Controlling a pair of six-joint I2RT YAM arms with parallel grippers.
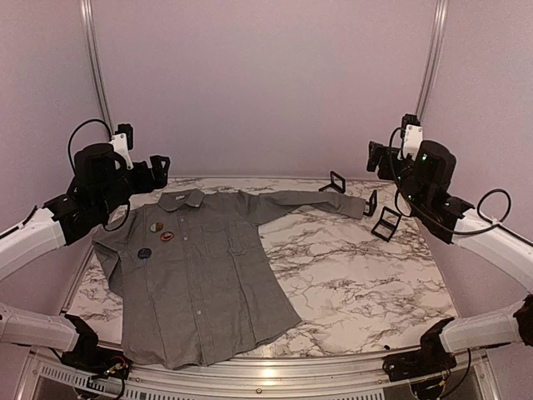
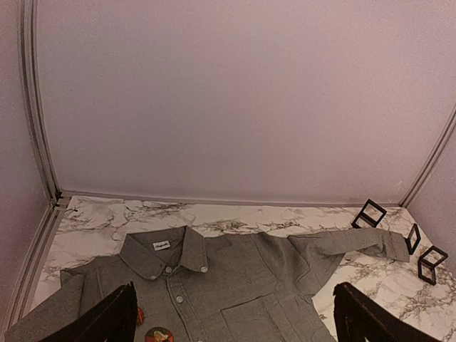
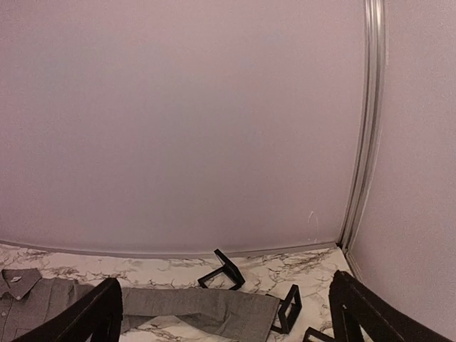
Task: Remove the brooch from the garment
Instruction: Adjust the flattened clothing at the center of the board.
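Lying on the marble worktop (image 1: 358,275), the grey button-up shirt (image 1: 208,283) bears three brooches (image 1: 167,237) on its chest below the collar (image 1: 185,198). The left end effector (image 2: 234,299) hangs near that collar, the right end effector (image 3: 224,285) past the sleeve (image 1: 308,200); both gape wide, empty.
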